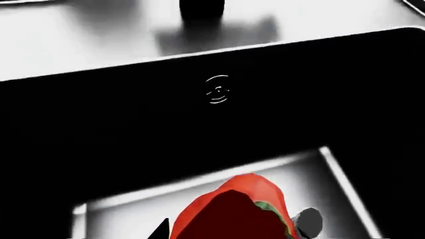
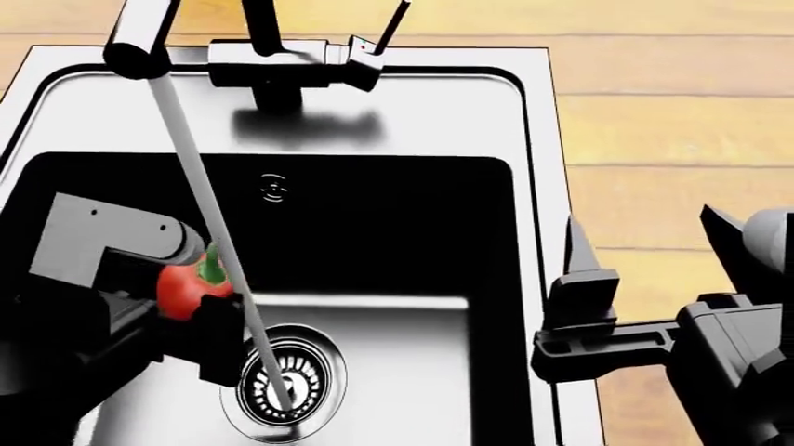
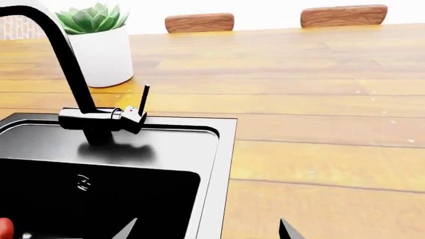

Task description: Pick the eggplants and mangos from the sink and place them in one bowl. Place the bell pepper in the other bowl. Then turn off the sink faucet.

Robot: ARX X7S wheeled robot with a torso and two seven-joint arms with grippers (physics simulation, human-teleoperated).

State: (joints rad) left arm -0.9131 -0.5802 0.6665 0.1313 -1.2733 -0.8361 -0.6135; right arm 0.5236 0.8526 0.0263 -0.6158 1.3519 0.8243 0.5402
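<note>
In the head view my left gripper (image 2: 186, 299) is down in the sink (image 2: 536, 204), shut on the red bell pepper (image 2: 184, 286), just left of the water stream. The left wrist view shows the bell pepper (image 1: 229, 206) filling the space between the jaws of that gripper (image 1: 232, 233). My right gripper (image 2: 652, 253) hangs open over the sink's right rim with nothing between its fingers (image 3: 126, 230). The black sink faucet (image 2: 279, 65) stands at the back and pours water (image 2: 205, 204) onto the drain (image 2: 288, 381). Its thin lever (image 3: 143, 99) points up. Eggplants, mangos and bowls are out of view.
A wooden counter (image 2: 670, 139) runs to the right of the sink and behind it. A white pot with a green succulent (image 3: 99, 47) stands behind the faucet. Two wooden chair backs (image 3: 199, 22) show past the counter's far edge.
</note>
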